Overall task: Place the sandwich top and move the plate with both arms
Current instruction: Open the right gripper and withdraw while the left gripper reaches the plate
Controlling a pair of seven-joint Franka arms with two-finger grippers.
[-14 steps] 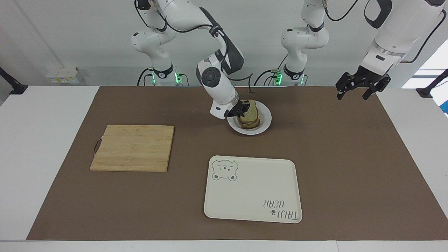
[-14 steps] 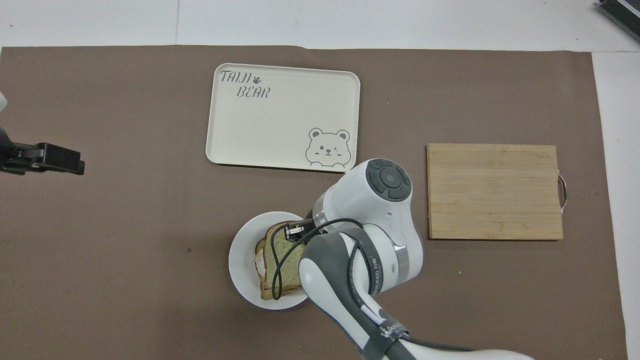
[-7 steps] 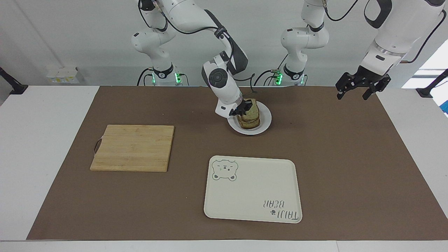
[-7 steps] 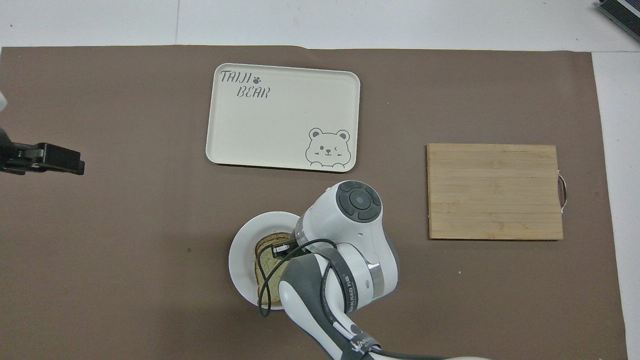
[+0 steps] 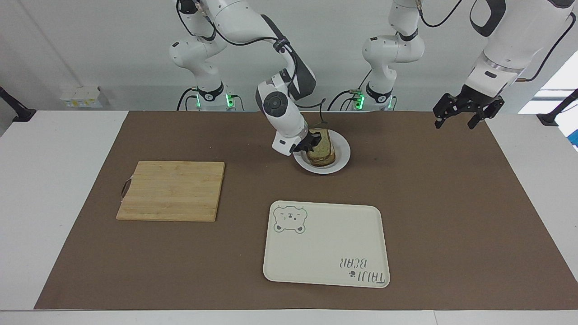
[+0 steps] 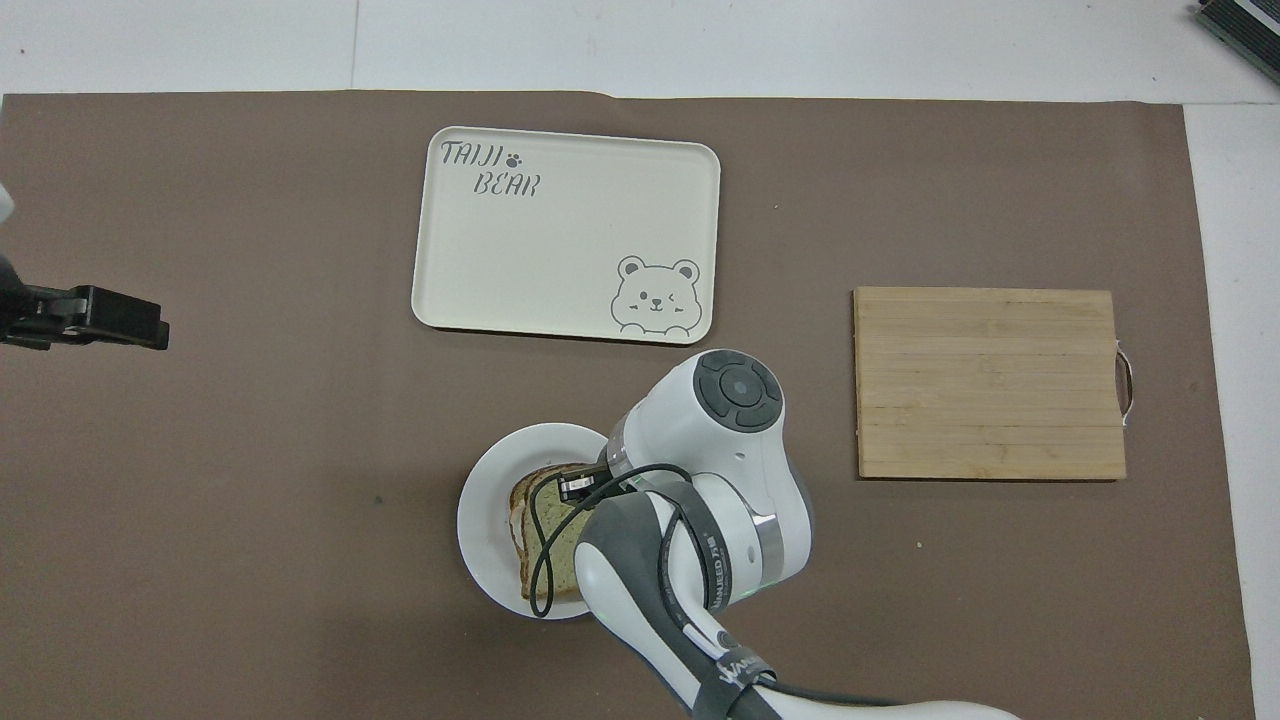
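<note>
Sandwich top (image 5: 323, 143) tilted on plate (image 5: 343, 155), rounded end toward 12 o'clock in overhead view. Right gripper (image 5: 310, 141) pinching it; left gripper (image 5: 467, 111) spread, waiting.

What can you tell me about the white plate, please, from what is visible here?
The plate is small, round and plain white, with a smooth glossy look like ceramic or plastic. It sits flat on the brown mat, nearer to the robots than the cream tray. A stacked sandwich lies on it, and the right end effector, shut, is at the sandwich's edge over the rim.
</note>
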